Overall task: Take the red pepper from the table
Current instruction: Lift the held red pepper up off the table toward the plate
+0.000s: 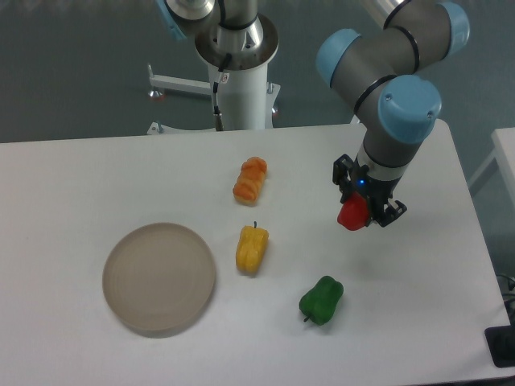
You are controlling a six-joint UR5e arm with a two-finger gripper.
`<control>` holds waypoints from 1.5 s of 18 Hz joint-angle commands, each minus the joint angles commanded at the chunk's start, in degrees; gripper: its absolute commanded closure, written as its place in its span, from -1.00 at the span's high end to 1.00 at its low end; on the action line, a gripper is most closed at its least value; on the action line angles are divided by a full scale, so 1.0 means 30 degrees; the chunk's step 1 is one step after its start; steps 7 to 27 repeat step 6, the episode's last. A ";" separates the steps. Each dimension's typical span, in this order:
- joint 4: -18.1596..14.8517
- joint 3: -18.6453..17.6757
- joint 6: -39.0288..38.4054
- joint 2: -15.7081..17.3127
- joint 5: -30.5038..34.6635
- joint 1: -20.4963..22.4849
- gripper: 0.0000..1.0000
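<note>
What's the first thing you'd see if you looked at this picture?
The big grey-and-blue robot arm at the right, with its gripper pinching the red pepper above the white table. Next, the orange-brown croissant, yellow pepper and green pepper lying mid-table, and the round plate at the left.

Lighting: bright, even, diffuse, from overhead. Table (96, 177) white, near washed out, no hard glare. Shadows: soft, faint; pale smudge under gripper (361, 211) and red pepper (352, 215); thin dark rim beneath plate (158, 278), green pepper (322, 299), yellow pepper (252, 248). Highlights: small sheen on blue arm joint caps (410, 98) and metal base column (238, 36). Background floor: dim, grey-green. Focus: acceptable throughout, slight softness, low resolution; gripper fingers not crisply resolved. Edge distortion: not noticeable.
</note>
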 joint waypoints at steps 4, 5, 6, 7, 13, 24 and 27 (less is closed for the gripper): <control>0.0000 0.0000 0.0000 0.0000 -0.0116 0.0000 -0.43; 0.0000 0.0029 0.0000 0.0000 -0.0146 0.0000 -0.43; 0.0000 0.0029 0.0000 0.0000 -0.0175 0.0000 -0.43; 0.0000 0.0029 0.0000 0.0000 -0.0175 0.0000 -0.43; 0.0000 0.0029 0.0000 0.0000 -0.0175 0.0000 -0.43; 0.0000 0.0029 0.0000 0.0000 -0.0175 0.0000 -0.43; 0.0000 0.0029 0.0000 0.0000 -0.0175 0.0000 -0.43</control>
